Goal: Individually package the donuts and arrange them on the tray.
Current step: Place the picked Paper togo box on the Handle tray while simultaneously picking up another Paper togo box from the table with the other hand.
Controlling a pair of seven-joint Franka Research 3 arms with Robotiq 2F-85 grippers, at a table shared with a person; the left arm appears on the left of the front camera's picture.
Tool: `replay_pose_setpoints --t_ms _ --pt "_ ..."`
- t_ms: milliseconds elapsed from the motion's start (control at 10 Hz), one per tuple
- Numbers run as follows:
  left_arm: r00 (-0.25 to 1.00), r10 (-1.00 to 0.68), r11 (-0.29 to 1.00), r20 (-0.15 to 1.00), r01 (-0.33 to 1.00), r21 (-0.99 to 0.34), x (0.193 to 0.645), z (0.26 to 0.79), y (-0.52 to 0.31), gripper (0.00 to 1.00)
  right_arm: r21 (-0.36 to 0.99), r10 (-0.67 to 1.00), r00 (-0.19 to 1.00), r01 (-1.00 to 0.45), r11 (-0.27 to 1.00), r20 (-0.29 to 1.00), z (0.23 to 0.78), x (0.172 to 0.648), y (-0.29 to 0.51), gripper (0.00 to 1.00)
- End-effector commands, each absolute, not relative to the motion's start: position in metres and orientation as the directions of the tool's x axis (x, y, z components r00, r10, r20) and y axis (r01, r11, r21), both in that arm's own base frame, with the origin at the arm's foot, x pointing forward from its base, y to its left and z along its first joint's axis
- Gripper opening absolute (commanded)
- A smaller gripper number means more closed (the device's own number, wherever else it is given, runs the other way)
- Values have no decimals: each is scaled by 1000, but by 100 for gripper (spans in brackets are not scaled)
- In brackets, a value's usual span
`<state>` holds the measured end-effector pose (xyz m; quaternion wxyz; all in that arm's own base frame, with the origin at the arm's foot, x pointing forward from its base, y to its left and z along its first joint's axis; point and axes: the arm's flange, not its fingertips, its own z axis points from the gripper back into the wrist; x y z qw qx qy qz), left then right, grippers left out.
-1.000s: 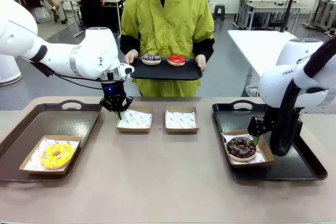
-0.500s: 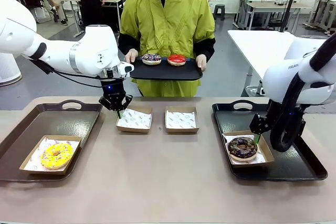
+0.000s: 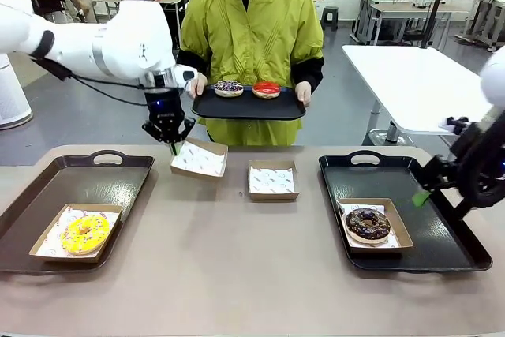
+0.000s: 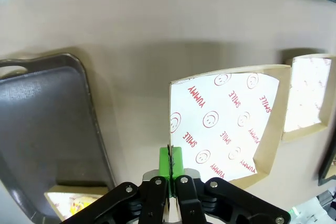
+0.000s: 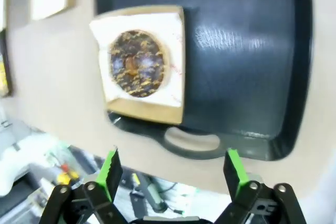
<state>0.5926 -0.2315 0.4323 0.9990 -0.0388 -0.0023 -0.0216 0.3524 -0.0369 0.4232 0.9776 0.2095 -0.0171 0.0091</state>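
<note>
Fingers of left gripper tight on 1 box (right gripper wide)

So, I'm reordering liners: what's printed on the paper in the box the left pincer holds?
White liner with red smileys and YUMMY lettering; clearest in left wrist view.

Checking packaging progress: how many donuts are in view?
4: yellow-iced donut boxed on the left tray, chocolate sprinkled donut boxed on the right tray, dark donut and red-glazed donut on the person's black tray. None appears hidden.
</note>
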Motion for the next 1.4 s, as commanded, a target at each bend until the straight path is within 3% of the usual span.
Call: replay_pose_setpoints --t_ms 0,100,400,900,1300 --pt "999 -28 998 31 30 -61 601 468 -239 0 634 112 984 -175 753 138 414 319 -76 100" --pt "999 -13 999 37 14 -45 610 486 -242 0 717 142 965 -259 647 220 409 307 -99 100" --pt "998 25 999 56 -23 -48 632 507 -246 0 820 61 936 -334 465 347 395 290 -155 100" --pt "998 17 999 67 -14 -51 659 498 -247 0 967 -159 976 -112 228 151 366 304 -212 100" --pt "998 12 996 63 -6 -89 647 496 -241 0 970 -168 976 -97 223 136 357 304 -214 100"
